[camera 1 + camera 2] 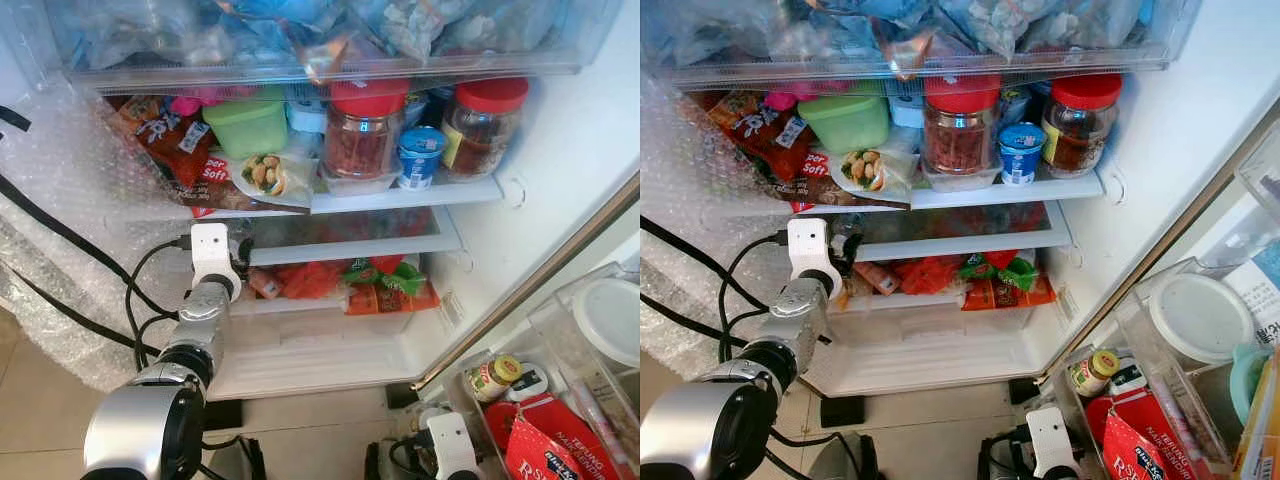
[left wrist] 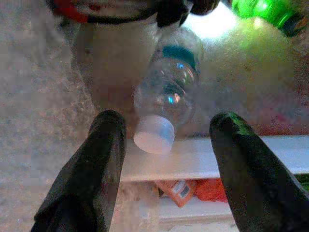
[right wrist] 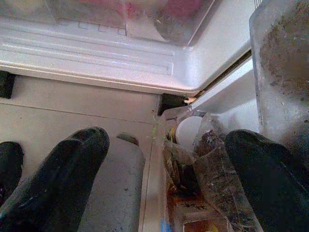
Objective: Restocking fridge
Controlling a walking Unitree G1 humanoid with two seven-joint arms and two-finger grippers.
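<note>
A clear plastic bottle (image 2: 166, 96) with a teal label and a white cap (image 2: 153, 135) lies on its side on a fridge shelf, cap toward my left gripper (image 2: 164, 130). That gripper is open, one black finger (image 2: 99, 159) on each side of the cap and short of it, not touching. My left arm (image 1: 205, 310) reaches into the fridge under the middle shelf (image 1: 400, 197). My right gripper (image 3: 166, 145) hangs low and open near the floor, by the door's bottom bin, with nothing between its fingers.
The shelf above holds two red-lidded jars (image 1: 362, 130), a green tub (image 1: 247, 125), a blue cup (image 1: 420, 157) and snack packets. Red and green packets (image 1: 370, 285) lie lower down. Bubble wrap (image 1: 60, 170) and black cables (image 1: 60, 235) lie left. The door bin (image 1: 560, 340) holds a small jar (image 1: 495, 377) and a red carton (image 1: 545, 445).
</note>
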